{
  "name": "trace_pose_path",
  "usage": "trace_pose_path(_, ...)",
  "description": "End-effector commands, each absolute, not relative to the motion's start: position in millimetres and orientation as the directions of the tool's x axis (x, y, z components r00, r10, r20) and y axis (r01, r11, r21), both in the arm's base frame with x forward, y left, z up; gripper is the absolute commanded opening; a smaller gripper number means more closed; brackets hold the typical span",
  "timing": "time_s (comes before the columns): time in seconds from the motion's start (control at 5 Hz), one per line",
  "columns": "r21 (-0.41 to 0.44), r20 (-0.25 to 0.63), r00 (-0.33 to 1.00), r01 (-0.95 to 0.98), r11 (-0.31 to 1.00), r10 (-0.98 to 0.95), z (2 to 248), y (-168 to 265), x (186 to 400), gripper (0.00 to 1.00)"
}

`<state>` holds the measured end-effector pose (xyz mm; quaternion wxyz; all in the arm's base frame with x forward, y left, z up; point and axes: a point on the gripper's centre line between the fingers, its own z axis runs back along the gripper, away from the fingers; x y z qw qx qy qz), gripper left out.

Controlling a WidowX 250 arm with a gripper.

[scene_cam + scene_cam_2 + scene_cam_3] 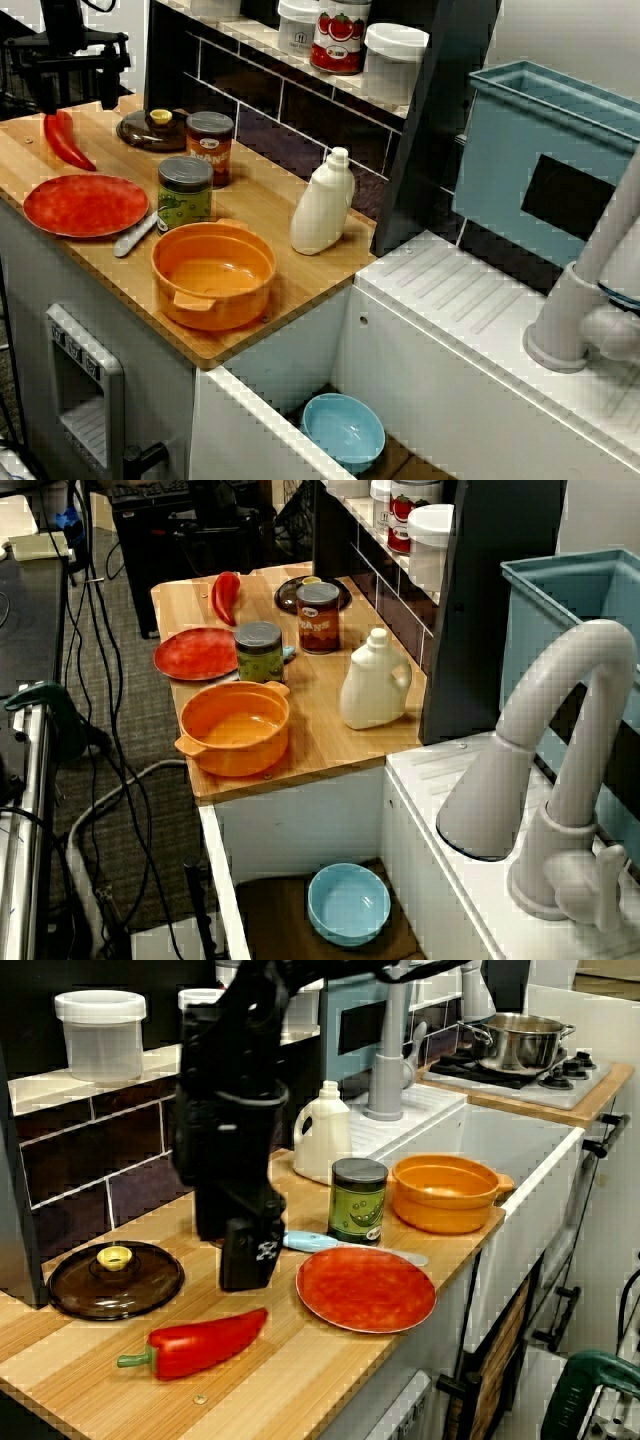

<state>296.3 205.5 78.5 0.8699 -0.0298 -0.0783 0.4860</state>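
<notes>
The wooden worktop (300,1360) is ending at its front edge close before the fingers (246,1256), leaving bare wood there. The red plate (366,1288) is lying beside them, sinkward; the brown lid (115,1280) is sitting on their other side. The red pepper (200,1343), glossy, tapering and green-stemmed, is lying flat just before them, untouched. The fingers are standing wide apart.

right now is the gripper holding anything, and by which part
Nothing shows in the jaws: the gripper hangs over the counter between the brown lid and the red plate, the red pepper lying free beside it.
</notes>
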Motion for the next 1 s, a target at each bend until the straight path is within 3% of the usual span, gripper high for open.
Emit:
trace_pose_path(0.0, -0.141, 0.135, 0.476, -0.859, 0.493, 0.869, 98, 229, 297, 1.0)
trace_pose_path(0.8, -0.099, 0.146, 0.508, -0.846, 0.524, 0.849, 71, 224, 296, 1.0)
